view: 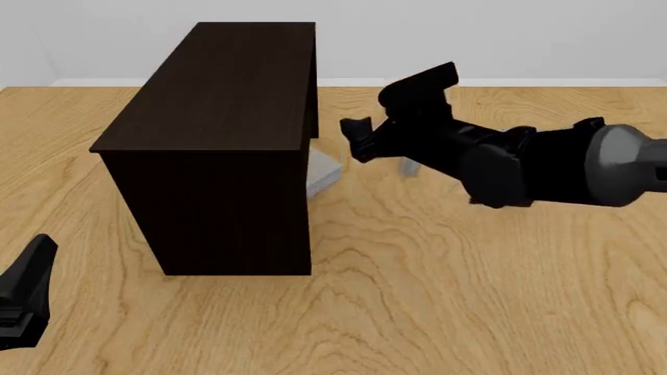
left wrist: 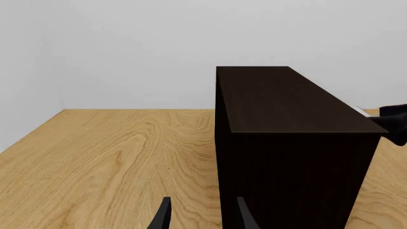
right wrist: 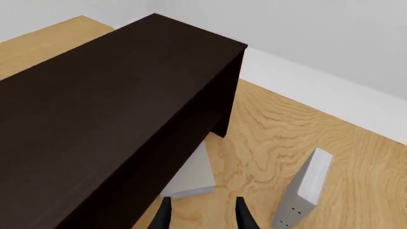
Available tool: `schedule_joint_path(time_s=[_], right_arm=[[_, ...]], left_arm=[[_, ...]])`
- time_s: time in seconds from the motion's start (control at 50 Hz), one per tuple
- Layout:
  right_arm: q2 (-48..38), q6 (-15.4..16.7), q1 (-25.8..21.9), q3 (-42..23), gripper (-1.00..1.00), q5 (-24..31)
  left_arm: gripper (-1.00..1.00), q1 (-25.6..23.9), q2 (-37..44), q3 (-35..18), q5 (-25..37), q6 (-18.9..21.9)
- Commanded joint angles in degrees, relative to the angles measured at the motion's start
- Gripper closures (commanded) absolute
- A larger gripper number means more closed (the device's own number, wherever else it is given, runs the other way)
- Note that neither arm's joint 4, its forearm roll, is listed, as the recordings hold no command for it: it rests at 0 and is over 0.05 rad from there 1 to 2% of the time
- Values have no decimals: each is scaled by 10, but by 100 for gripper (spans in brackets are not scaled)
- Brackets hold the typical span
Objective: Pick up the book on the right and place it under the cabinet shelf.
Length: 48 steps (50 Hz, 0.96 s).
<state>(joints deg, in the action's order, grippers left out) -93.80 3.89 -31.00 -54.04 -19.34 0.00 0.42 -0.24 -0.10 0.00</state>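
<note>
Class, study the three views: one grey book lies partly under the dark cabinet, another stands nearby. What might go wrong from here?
1. The book lies only partly under the cabinet shelf, one corner sticking out; left so, the placement may not count.
2. The open right gripper hovers just above that corner beside the cabinet's wall; pushing further might scrape the cabinet.
3. The second grey book stands upright close by; a sweep of the arm might topple it.

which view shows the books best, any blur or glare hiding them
Right wrist view: sharp, no glare, one grey book flat, half shadowed under the cabinet, another standing. Front view: right arm hides most. Left wrist view: cabinet blocks them.
</note>
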Motion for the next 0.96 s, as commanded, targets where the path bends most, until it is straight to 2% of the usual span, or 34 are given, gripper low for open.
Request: schedule_joint_path(time_s=[0.02,0.3,0.5,0.96], right_arm=[[33,-7,-5,3,-100,16],[56,-11,-11,4,-100,26],[75,-28,-16,8,-100,27],[115,-46,-19,17,-100,39]], left_arm=[[-100,0,0,0,0,0],[-100,0,0,0,0,0],[-100,0,0,0,0,0],[-100,0,0,0,0,0]])
